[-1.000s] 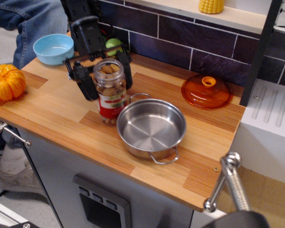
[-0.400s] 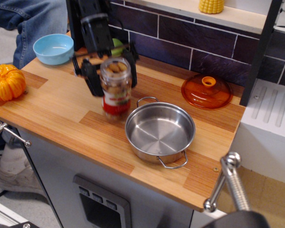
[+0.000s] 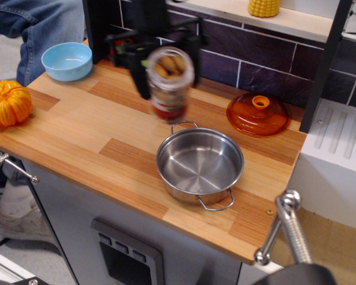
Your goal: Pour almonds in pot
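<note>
a shiny, mirror-smooth stainless-steel pot [image 3: 200,165] with thin wire handles sits on a smooth, striped wood-grain counter [image 3: 83,130]. a clear jar [image 3: 169,83], probably plastic though motion-blurred, shows tan almonds [image 3: 169,65]. orange translucent glossy lid [image 3: 258,114]; glossy light blue bowl [image 3: 67,60]; matt black gripper [image 3: 160,53].

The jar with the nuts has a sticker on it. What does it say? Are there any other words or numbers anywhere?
Label on the jar: red and green, but too blurred to read; the jar is held up in the gripper.
Nothing else shows any words, numbers or signs.
</note>
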Robot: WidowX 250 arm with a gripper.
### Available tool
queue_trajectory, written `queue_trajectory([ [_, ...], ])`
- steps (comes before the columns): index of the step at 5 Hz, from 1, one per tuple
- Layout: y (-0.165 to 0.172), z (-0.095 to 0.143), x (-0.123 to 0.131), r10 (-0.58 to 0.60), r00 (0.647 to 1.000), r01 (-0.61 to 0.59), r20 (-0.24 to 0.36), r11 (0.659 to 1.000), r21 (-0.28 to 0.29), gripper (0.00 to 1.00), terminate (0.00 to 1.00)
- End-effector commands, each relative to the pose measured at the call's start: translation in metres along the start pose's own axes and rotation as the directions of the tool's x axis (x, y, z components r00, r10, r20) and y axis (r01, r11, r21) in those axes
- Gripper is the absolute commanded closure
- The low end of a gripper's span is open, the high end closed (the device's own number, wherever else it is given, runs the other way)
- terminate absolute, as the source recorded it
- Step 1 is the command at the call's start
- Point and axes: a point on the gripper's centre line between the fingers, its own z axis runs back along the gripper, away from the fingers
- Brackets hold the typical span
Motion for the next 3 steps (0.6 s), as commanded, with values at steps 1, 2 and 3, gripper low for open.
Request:
queue_trajectory([
  [1,-0.02,0.002,-0.004,-0.083,0.919,0.085,0.386,0.996,0.011,1.0,0.0],
  [2,-0.031,0.015,0.0,-0.094,0.839,0.109,0.536,0.994,0.002,1.0,0.0],
  [3,-0.037,0.017,-0.005,-0.147,0.722,0.199,0.677,0.98,0.0,1.0,0.0],
])
